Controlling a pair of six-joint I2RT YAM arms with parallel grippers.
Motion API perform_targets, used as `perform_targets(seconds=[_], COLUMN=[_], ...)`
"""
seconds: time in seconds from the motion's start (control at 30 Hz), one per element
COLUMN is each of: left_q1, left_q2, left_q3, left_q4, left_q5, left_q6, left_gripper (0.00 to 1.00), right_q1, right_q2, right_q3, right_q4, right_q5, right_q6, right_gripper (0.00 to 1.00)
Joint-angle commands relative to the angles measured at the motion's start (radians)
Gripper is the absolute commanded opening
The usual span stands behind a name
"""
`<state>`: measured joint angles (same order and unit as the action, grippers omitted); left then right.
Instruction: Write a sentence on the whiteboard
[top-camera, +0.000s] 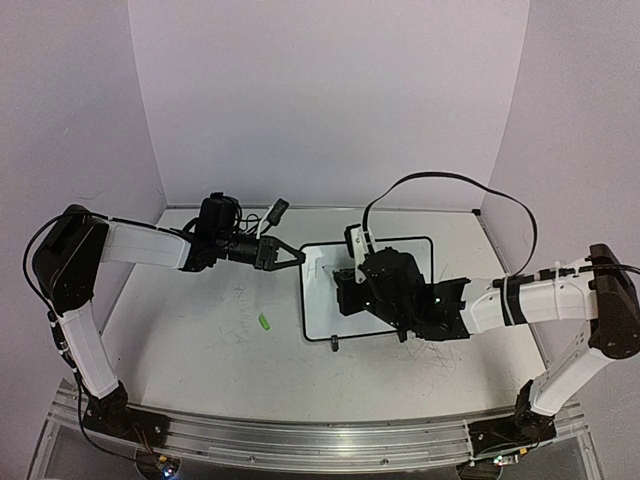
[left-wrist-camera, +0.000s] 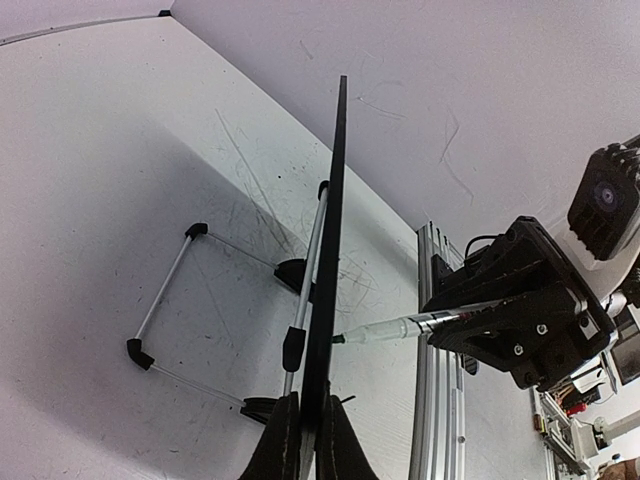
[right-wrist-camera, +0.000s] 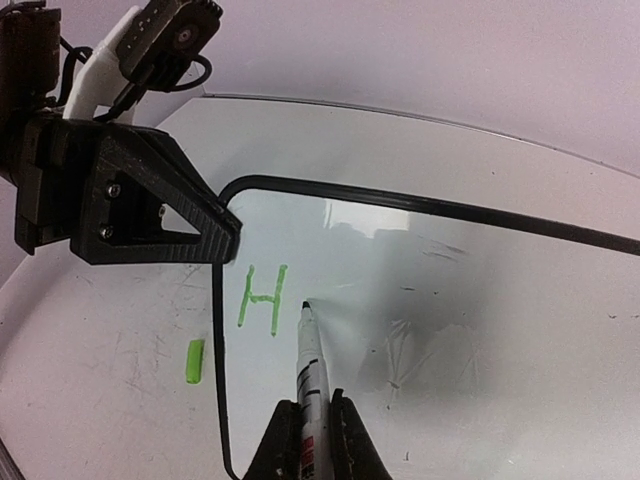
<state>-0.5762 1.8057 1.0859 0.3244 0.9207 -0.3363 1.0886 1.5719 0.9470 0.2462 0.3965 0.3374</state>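
Note:
The whiteboard (top-camera: 322, 305) has a black frame and stands tilted at mid table. My left gripper (top-camera: 296, 256) is shut on its upper left edge. In the left wrist view the board shows edge-on (left-wrist-camera: 336, 220) between my fingers (left-wrist-camera: 308, 440). My right gripper (right-wrist-camera: 312, 425) is shut on a marker (right-wrist-camera: 310, 365). The marker's tip rests at the board face (right-wrist-camera: 460, 340) just right of a green letter "H" (right-wrist-camera: 262, 298), the only lettering of the sentence that shows. The marker also shows in the left wrist view (left-wrist-camera: 400, 327).
A small green marker cap (top-camera: 265, 321) lies on the table left of the board and also shows in the right wrist view (right-wrist-camera: 195, 361). A wire stand with black feet (left-wrist-camera: 165, 300) sits behind the board. The aluminium rail (left-wrist-camera: 440, 400) runs along the near table edge.

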Motion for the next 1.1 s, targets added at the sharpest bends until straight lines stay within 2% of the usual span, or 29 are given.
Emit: perform_targets(seconds=[0.0,1.07], left_q1=[-0.01,-0.01], left_q2=[-0.043,-0.046], left_q3=[-0.001,0.002], left_q4=[0.015,0.015], left_q5=[0.038,0.039], left_q6=[-0.012,-0.012], left_gripper=[0.0,0.0], right_q1=[-0.006,-0.006], right_q2=[0.003,0.036], right_q3=[0.014,0.029], right_q4=[0.028,-0.015], right_q5=[0.025,-0.018], right_q6=[-0.005,0.002], right_gripper=[0.0,0.0])
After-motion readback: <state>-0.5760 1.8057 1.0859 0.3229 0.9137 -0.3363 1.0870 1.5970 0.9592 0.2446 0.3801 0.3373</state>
